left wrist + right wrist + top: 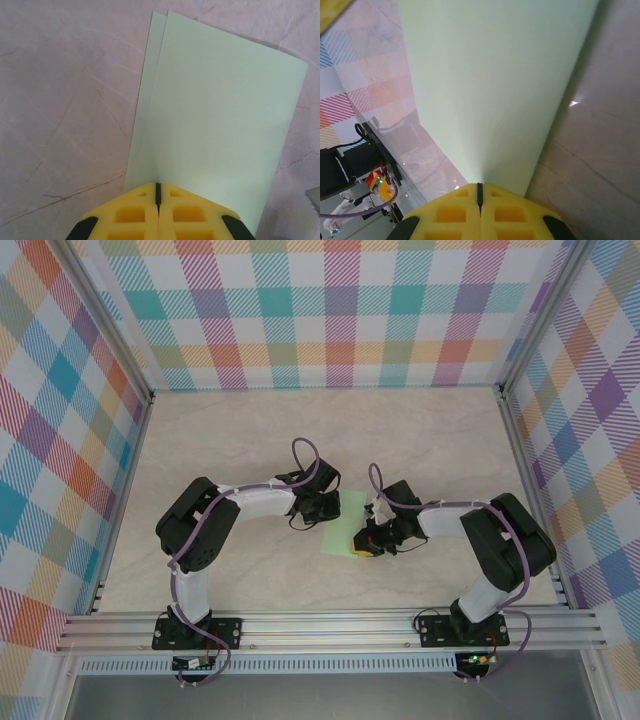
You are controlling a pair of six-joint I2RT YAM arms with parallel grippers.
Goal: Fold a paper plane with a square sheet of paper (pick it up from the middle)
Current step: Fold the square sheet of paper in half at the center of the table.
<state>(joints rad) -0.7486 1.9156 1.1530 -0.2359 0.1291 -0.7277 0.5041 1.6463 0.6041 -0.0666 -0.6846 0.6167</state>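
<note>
The square sheet of paper (346,524) lies on the table folded in two, a pale mint-green rectangle between the two grippers. In the left wrist view the paper (220,125) shows two layers, the lower one sticking out a little along the left edge. My left gripper (158,186) is shut, its yellow tip resting on the paper's left side. My right gripper (480,186) is shut too, its tip at the near edge of the paper (495,90). No paper shows between either pair of jaws. From above, the left gripper (333,508) and right gripper (362,546) meet the sheet from opposite sides.
Plaid walls (340,310) enclose the pale marbled table (250,430) on three sides. An aluminium rail (330,628) runs along the near edge, carrying both arm bases. A base with cables (355,170) shows at the lower left of the right wrist view.
</note>
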